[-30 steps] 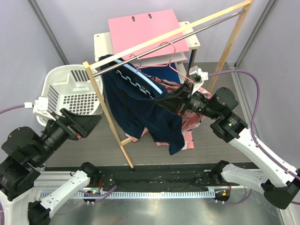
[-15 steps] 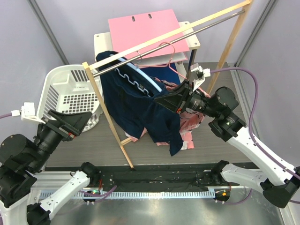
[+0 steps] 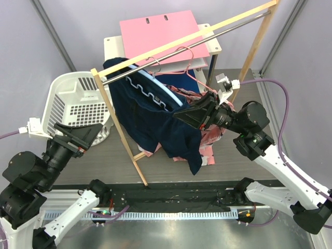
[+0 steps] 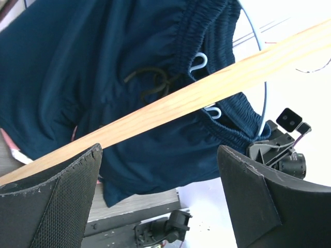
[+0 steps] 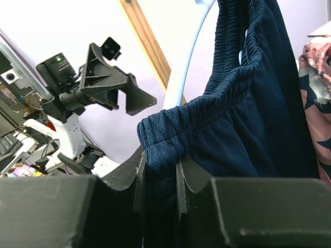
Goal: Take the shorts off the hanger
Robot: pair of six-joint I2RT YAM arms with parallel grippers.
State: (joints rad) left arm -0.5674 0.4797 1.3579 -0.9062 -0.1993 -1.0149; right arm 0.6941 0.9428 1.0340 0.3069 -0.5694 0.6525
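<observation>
Two pairs on rack (image 3: 120, 129): navy shorts (image 3: 150, 119) on hanger (image 3: 155, 86), waistband pinched in right gripper (image 5: 160, 173); pink shorts (image 3: 212, 136) behind. Wide-open left gripper (image 3: 99, 132) empty, near basket (image 3: 67, 96).

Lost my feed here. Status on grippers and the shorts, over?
Right gripper shut on waistband of navy shorts. Left gripper open, empty, off the cloth. Shorts on hanger, not yet off. Wooden rack post between Left gripper and shorts.
</observation>
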